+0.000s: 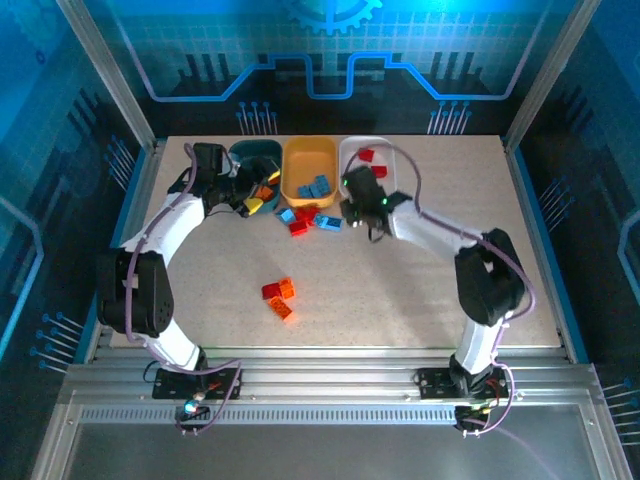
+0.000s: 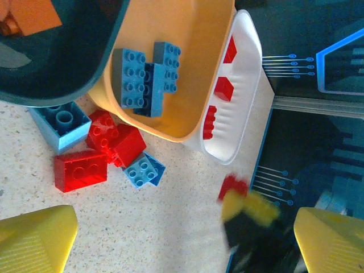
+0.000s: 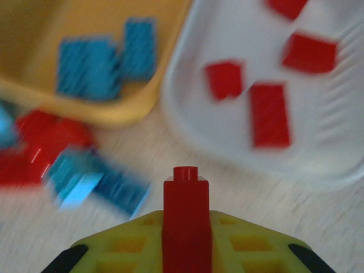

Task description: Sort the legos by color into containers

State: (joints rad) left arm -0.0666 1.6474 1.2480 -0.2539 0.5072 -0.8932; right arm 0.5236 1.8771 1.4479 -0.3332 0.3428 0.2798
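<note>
Right pincer [image 3: 187, 245]: narrow, clamped on an upright red brick [image 3: 186, 202], just short of the white tub [image 3: 239, 142].
Left pincer [image 2: 182, 250]: jaws wide, above the counter [image 2: 187, 227] near the teal tub [image 2: 68, 62].
White tub: red bricks [image 2: 223, 88] inside.
Yellow-orange tub [image 2: 187, 34]: blue bricks [image 2: 145, 77] inside.
Teal tub: orange brick [image 2: 31, 14] inside.
Loose pile [image 1: 305, 218]: red and blue, just before the tubs.
Red-and-orange group [image 1: 278, 295]: well apart, mid-counter.

The yellow fingers [image 3: 122, 250] are clamped on an upright red brick [image 3: 186, 210]. Beyond it stands the white tub [image 3: 185, 111], which contains four red legos [image 3: 270, 116]. The yellow-orange tub [image 3: 34, 34], upper left, contains blue legos [image 3: 91, 68]. Loose red and blue legos [image 3: 96, 182], blurred, lie on the speckled worktop [image 3: 284, 222] at left.
</note>
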